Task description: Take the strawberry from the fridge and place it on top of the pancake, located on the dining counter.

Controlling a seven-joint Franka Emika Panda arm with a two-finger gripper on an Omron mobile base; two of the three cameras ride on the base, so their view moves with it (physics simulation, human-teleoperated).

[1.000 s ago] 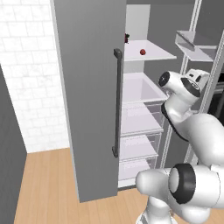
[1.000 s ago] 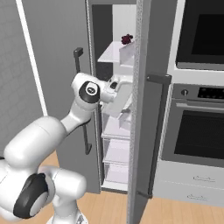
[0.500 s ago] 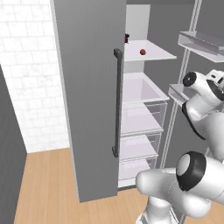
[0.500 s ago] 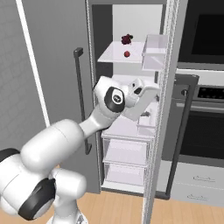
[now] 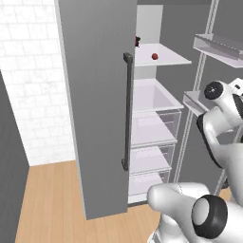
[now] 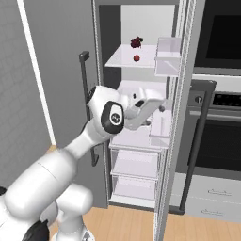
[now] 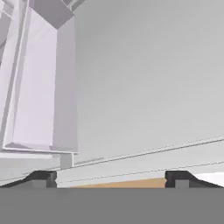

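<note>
The strawberry [image 5: 154, 56] [image 6: 136, 58] is a tiny red ball on the upper white shelf of the open fridge [image 5: 95, 95] [image 6: 141, 136]. A darker red item [image 6: 136, 42] lies behind it. My gripper [image 6: 160, 104] [image 7: 111, 178] is open and empty. It sits well below the strawberry's shelf, against the inner side of the fridge's right door [image 6: 181, 117]. In the hand view the tips stand wide apart, facing the door's grey inner wall and a white door bin [image 7: 39, 87]. The pancake and the dining counter are out of view.
The left fridge door [image 5: 95, 118] stands shut with its dark bar handle [image 5: 127, 109]. White drawers [image 5: 152, 137] stack below the shelf. Door bins [image 5: 218, 45] hang on the right door. A black-fronted oven [image 6: 221, 136] is to the right, and wood floor [image 5: 52, 204] lies below.
My arm has swung to the right, and the right fridge door has opened wider with it. In the right base view the strawberry's shelf is now uncovered.
</note>
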